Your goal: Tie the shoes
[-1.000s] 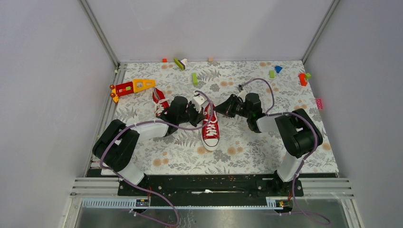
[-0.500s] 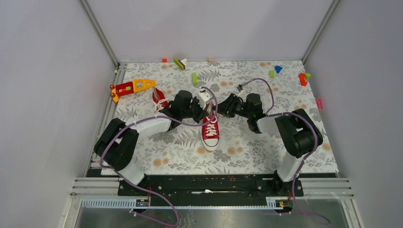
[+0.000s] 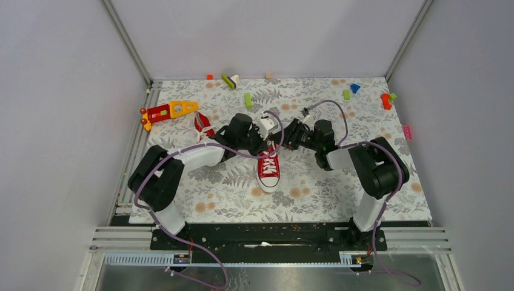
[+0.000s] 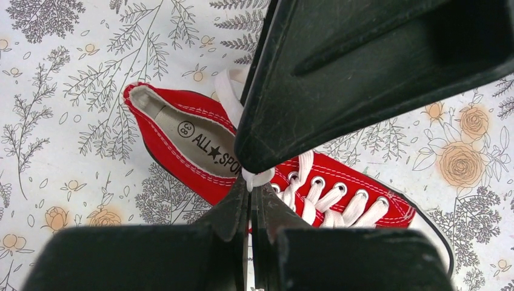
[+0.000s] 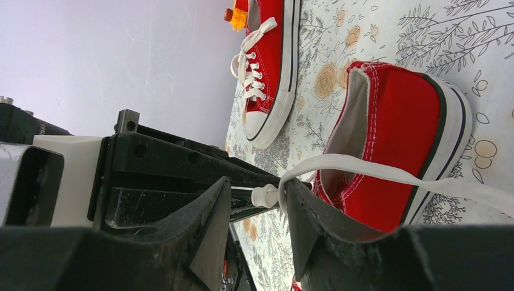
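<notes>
Shoes (image 3: 268, 171): one at table (image 3: 339, 188) centre, its mate (image 3: 204, 126) toward 10 o'clock. Lace (image 5: 388, 174) looks limp, light, probably slippery; best taken near its tip. Left claw (image 4: 250, 197) pinches it; right claw (image 5: 257, 200) stands spread about the tip.

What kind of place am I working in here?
Probably a robot test cell: plain grey walls on a metal frame, a floral tablecloth, scattered toy blocks and two red shoes.
</notes>
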`<state>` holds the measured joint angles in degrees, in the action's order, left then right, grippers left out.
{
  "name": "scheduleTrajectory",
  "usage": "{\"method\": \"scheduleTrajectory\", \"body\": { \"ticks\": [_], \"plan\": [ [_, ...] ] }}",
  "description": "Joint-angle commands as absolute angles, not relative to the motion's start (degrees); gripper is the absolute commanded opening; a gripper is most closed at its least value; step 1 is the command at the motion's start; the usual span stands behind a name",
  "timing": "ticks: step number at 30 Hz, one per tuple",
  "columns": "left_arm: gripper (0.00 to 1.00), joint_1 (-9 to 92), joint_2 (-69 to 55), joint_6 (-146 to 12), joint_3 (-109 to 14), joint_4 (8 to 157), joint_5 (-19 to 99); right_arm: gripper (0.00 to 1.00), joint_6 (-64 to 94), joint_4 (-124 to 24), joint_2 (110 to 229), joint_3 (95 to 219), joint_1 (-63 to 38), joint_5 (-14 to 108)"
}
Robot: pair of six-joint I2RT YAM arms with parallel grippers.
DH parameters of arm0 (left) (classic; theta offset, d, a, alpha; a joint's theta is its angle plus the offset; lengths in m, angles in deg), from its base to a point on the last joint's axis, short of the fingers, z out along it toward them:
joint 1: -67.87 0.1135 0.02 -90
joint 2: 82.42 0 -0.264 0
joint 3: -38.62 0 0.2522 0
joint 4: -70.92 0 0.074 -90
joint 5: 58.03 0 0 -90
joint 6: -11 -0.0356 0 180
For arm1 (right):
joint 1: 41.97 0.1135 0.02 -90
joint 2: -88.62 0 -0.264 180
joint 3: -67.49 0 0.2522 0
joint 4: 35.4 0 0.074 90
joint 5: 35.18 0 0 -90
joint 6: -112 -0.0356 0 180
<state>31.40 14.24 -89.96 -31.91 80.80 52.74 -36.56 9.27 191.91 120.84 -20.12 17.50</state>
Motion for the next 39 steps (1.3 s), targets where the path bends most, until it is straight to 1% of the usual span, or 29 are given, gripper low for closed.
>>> {"method": "scheduleTrajectory", "body": {
  "ticks": [1,10,20,27,30,31,35,37,39],
  "plan": [
    [0.00,30.7,15.0,-91.3,-35.2,80.6,52.6,0.46,-36.8,12.4,192.9,121.8,-20.3,15.8],
    [0.00,30.1,16.4,-91.4,-37.0,81.6,52.8,0.42,-37.1,12.4,193.9,122.1,-20.2,15.6],
    [0.00,29.9,17.1,-91.0,-38.8,83.0,51.7,0.41,-36.5,11.3,194.0,122.0,-20.2,16.0],
    [0.00,29.9,17.5,-90.0,-39.8,83.3,51.5,0.34,-35.9,10.0,193.7,121.8,-20.3,16.5],
    [0.00,29.9,17.5,-89.6,-40.0,83.3,51.4,0.27,-35.8,9.4,193.7,121.9,-20.3,16.8],
    [0.03,29.9,17.4,-89.6,-39.9,83.2,51.0,0.24,-35.8,9.3,193.7,121.9,-20.3,16.8],
    [0.18,29.9,15.8,-89.7,-37.5,81.3,49.6,0.15,-35.7,8.7,193.5,122.0,-20.3,17.1],
    [0.23,30.0,14.6,-89.7,-35.6,79.7,48.6,0.08,-35.4,8.4,193.4,122.0,-20.3,17.3],
    [0.27,30.0,13.4,-89.8,-33.9,78.3,48.4,0.04,-35.4,8.5,193.4,122.0,-20.3,17.1]
  ]
}}
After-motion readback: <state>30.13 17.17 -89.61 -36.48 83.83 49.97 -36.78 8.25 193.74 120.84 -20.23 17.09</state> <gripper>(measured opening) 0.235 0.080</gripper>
